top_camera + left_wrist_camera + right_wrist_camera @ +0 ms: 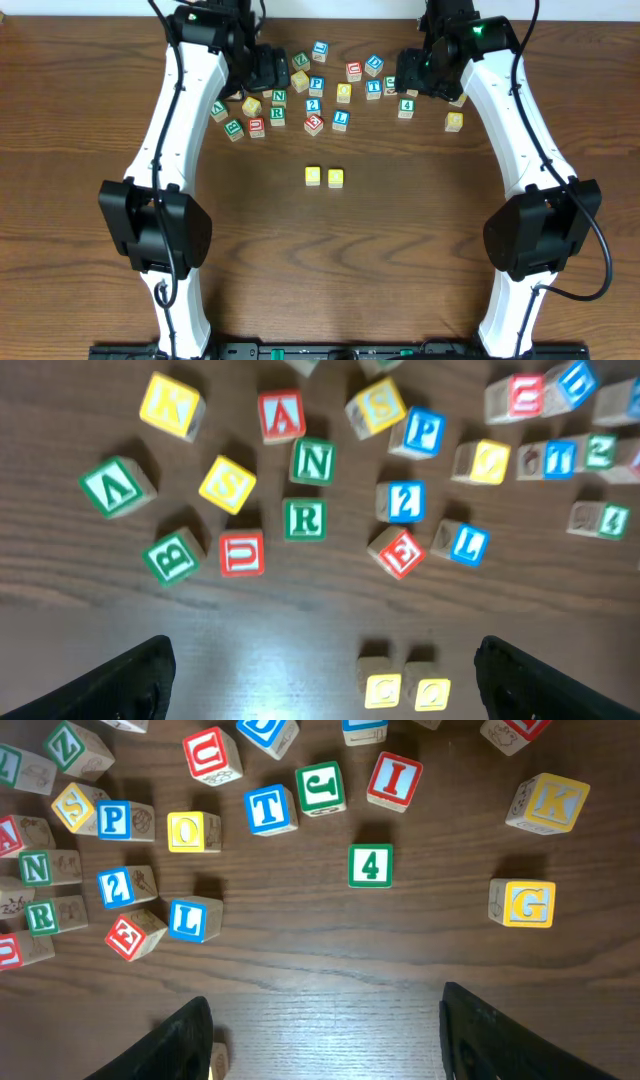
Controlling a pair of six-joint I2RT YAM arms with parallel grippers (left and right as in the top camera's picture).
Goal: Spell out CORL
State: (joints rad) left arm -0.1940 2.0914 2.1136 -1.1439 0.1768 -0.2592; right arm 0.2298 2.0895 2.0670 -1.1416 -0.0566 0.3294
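Note:
Two yellow-topped cubes, C (314, 176) and O (335, 178), stand side by side at the table's middle, apart from the pile; the left wrist view shows C (383, 690) and O (432, 693) near its lower edge. The white cube with green R (277, 115) (304, 519) and the one with blue L (340, 120) (468, 543) (188, 919) lie among the scattered cubes. My left gripper (268, 72) (320, 690) hangs open and empty above the pile's left part. Over the right part, my right gripper (418, 75) (325, 1040) is open with bare wood between its fingers.
Several other letter and digit cubes lie scattered at the back: red U (242, 553), green B (172, 558), red E (400, 551), green 4 (371, 866), yellow G (527, 904) and yellow K (549, 803). The arms' bases stand at the front left and front right.

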